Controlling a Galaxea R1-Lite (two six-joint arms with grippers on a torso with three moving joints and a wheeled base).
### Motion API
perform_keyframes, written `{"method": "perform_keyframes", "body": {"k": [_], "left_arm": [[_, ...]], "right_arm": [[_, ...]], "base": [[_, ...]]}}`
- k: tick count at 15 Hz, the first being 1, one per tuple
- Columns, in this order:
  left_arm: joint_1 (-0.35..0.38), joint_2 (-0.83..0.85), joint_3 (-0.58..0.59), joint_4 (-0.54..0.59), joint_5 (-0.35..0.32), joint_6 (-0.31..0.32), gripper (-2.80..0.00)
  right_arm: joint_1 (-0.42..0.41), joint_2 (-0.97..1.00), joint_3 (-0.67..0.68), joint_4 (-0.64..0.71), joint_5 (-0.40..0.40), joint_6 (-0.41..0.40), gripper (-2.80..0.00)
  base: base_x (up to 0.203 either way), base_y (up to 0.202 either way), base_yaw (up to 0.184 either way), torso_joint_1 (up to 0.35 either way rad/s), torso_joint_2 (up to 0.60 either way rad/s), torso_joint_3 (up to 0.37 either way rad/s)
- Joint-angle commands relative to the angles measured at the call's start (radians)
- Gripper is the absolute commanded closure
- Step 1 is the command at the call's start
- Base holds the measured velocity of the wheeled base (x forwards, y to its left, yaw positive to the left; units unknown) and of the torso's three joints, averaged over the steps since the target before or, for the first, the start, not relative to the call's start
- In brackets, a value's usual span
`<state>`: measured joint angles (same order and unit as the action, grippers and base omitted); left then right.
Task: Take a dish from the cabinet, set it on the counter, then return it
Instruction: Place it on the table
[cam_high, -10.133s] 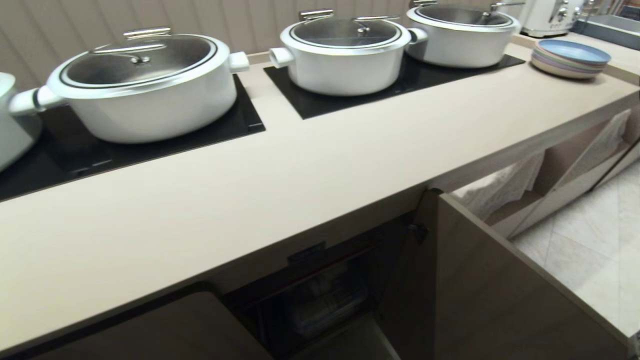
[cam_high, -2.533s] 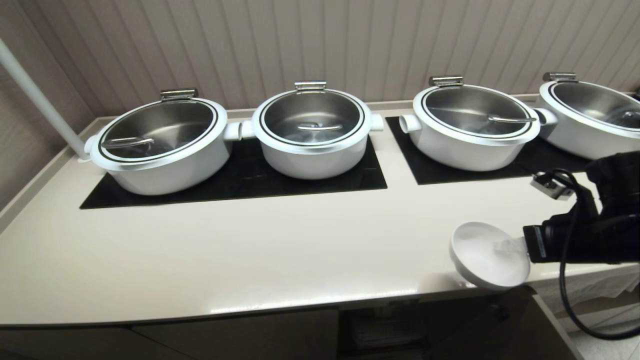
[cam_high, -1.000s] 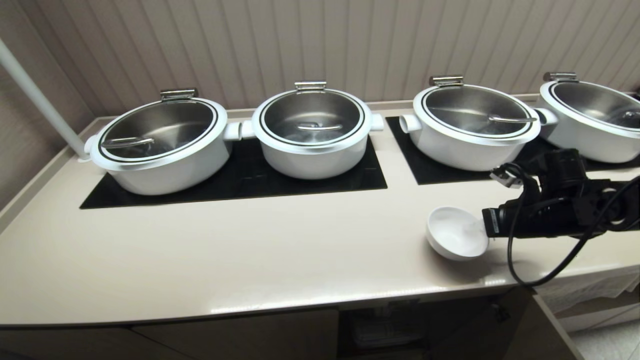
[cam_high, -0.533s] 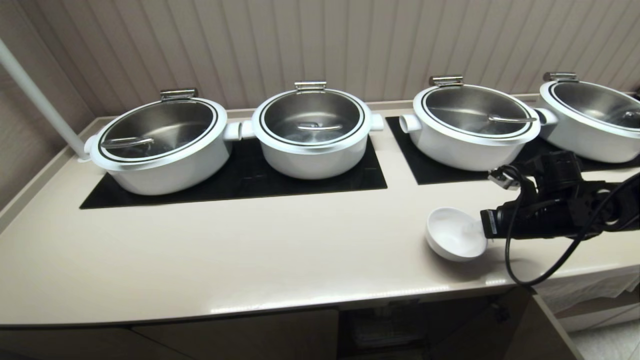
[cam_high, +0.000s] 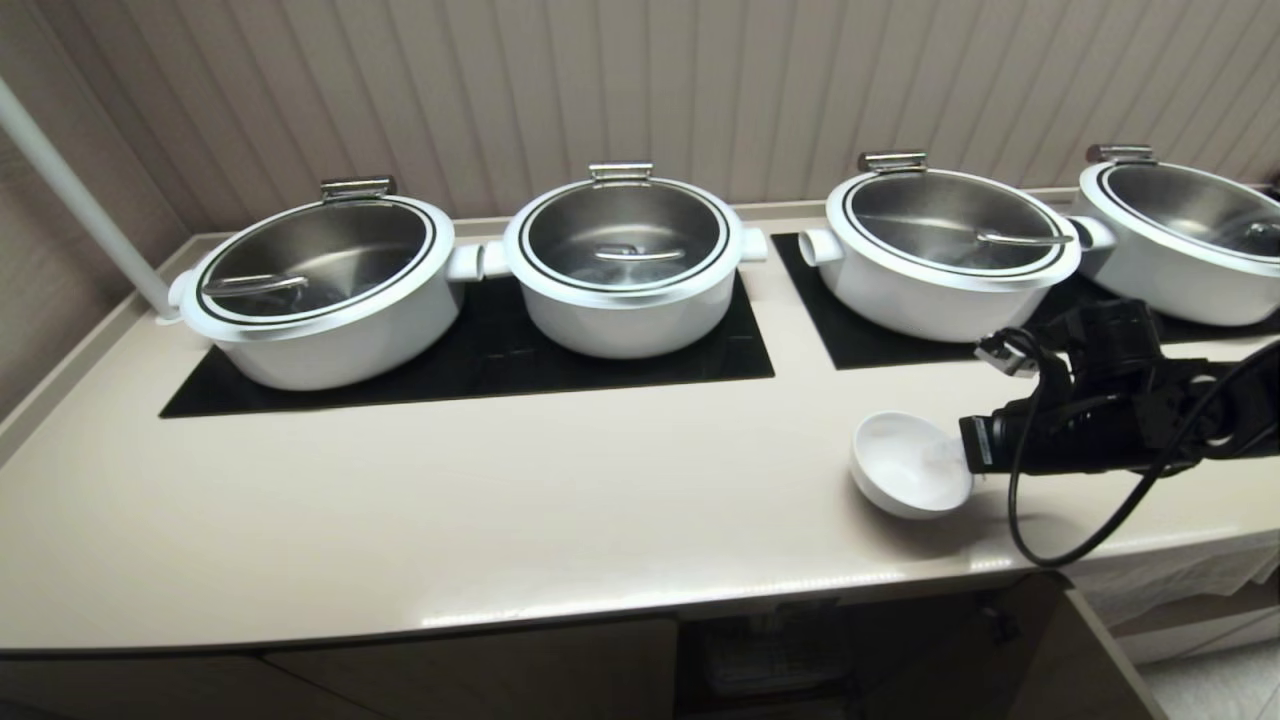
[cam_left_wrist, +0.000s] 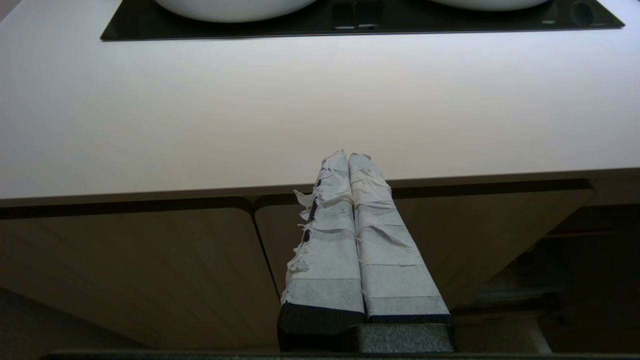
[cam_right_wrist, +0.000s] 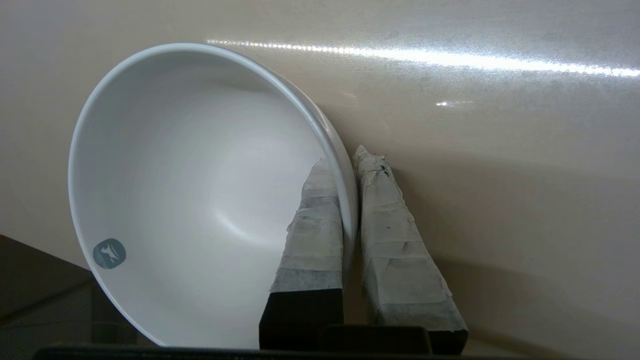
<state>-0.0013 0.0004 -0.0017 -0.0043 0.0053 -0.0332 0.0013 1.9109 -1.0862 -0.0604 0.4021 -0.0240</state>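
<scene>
Head view | right gripper (cam_high: 968, 462) is pinching the dish (cam_high: 908, 464) by its rim, tilted over the counter (cam_high: 500, 520) | dish is sitting empty | four lidded pots (cam_high: 628, 262) are standing behind | left gripper (cam_left_wrist: 348, 159) is closed, empty

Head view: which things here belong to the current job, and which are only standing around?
Belongs to the job:
- dish, rim pinched by the right gripper
- counter
- cabinet below

Only standing around:
- four lidded pots
- black glass panels
- left gripper, shut, parked before the counter edge
</scene>
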Motion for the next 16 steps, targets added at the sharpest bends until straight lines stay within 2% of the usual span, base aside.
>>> {"method": "perform_keyframes", "body": {"k": [1, 12, 13, 16], "left_arm": [[0.000, 0.000, 0.000, -0.001, 0.001, -0.001, 0.00], [0.000, 0.000, 0.000, 0.000, 0.001, -0.001, 0.00], [0.000, 0.000, 0.000, -0.001, 0.000, -0.001, 0.00], [0.000, 0.000, 0.000, 0.000, -0.001, -0.001, 0.00]], "right_arm": [[0.000, -0.003, 0.000, -0.002, 0.003, -0.001, 0.00], [0.002, -0.012, 0.005, 0.005, 0.001, -0.001, 0.00], [0.002, -0.012, 0.006, 0.005, 0.001, -0.002, -2.80], [0.002, -0.010, 0.006, 0.001, 0.001, -0.002, -2.80]], "base": [[0.000, 0.000, 0.000, 0.000, 0.00, 0.000], [0.000, 0.000, 0.000, 0.000, 0.00, 0.000], [0.000, 0.000, 0.000, 0.000, 0.00, 0.000], [0.000, 0.000, 0.000, 0.000, 0.00, 0.000]]}}
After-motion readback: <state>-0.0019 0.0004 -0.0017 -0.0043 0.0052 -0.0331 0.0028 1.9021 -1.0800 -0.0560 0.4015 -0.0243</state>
